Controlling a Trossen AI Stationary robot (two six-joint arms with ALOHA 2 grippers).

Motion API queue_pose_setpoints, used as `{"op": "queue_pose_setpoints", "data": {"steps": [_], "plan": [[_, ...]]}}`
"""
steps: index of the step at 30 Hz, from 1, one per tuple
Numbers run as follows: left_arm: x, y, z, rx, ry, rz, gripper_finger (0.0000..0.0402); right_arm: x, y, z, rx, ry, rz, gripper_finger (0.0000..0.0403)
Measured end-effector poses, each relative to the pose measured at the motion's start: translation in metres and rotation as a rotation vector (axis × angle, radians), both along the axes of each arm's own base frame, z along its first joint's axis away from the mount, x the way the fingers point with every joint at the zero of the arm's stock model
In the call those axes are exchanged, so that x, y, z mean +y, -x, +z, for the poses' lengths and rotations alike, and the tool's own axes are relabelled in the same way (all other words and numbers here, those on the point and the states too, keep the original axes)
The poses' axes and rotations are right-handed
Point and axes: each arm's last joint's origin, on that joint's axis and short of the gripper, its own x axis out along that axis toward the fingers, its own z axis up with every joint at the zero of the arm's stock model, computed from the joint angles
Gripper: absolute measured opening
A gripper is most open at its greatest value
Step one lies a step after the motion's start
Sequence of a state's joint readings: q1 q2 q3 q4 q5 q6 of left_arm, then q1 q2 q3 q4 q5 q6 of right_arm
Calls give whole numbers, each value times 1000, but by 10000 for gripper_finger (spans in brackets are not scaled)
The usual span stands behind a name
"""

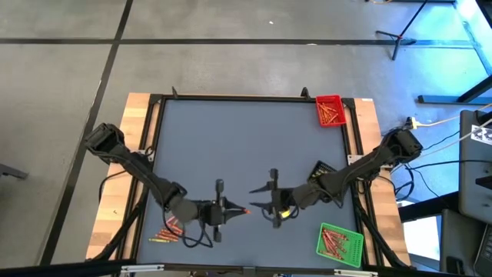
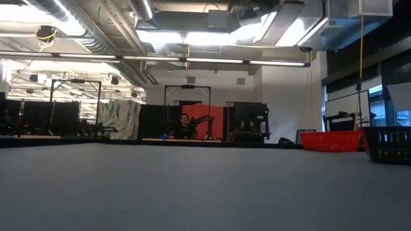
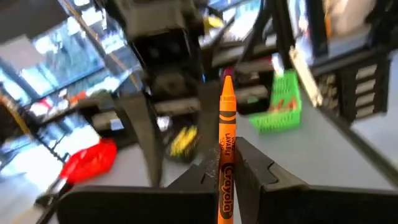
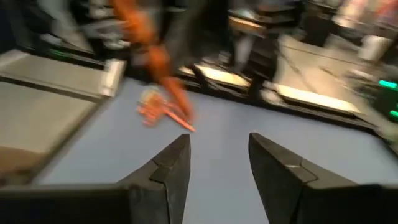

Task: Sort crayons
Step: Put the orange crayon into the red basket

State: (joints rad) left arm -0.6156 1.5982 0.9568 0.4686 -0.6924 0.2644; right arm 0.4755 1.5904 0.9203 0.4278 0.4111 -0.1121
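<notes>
My left gripper is near the table's front edge, left of centre, shut on an orange crayon whose tip points up. My right gripper faces it from the right, open and empty, a short way from the crayon's tip. A pile of red, orange and yellow crayons lies on the mat at the front left and also shows in the right wrist view. Neither gripper shows in the low view. My left gripper pinches the orange crayon between its two fingers at the wrapped lower half. The crayon stands upright across the fingers, pointed end up. It is clear of the mat.
A red tray with crayons stands at the far right corner and a green tray with crayons at the near right. The low view shows the red tray and a black basket at the right. The mat's middle is bare.
</notes>
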Motion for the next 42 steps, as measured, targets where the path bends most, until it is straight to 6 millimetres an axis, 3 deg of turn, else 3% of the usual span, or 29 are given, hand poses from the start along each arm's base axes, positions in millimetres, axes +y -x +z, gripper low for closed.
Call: {"op": "queue_pose_setpoints", "data": {"steps": [5, 11, 15, 19, 25, 27, 33, 38, 42], "plan": [[14, -3, -2, -110, 32, -47, 11, 7, -6, -1, -65, -15, 127, 177], [18, -5, -3, -128, 63, -74, 11, 8, -15, -7, -131, -6, 103, 227], [18, -5, -3, -128, 63, -75, 11, 4, -24, -9, -167, -19, 73, 233], [17, -5, -3, -125, 62, -78, 11, 7, -28, -7, -169, 1, 80, 192], [17, -4, -4, -114, 55, -64, 11, 7, -28, -8, -151, 17, 93, 49], [17, -4, -4, -113, 65, -65, 11, 7, -28, -9, -144, 27, 91, 17], [19, -5, -5, -107, 85, -62, 18, 7, -28, -9, -140, 23, 98, 43], [18, -3, -8, -70, 76, -20, 69, 5, -26, -11, -104, 51, 34, 14], [13, 14, -1, -31, 33, 75, 109, -2, -19, -6, -34, 71, -78, 22]]}}
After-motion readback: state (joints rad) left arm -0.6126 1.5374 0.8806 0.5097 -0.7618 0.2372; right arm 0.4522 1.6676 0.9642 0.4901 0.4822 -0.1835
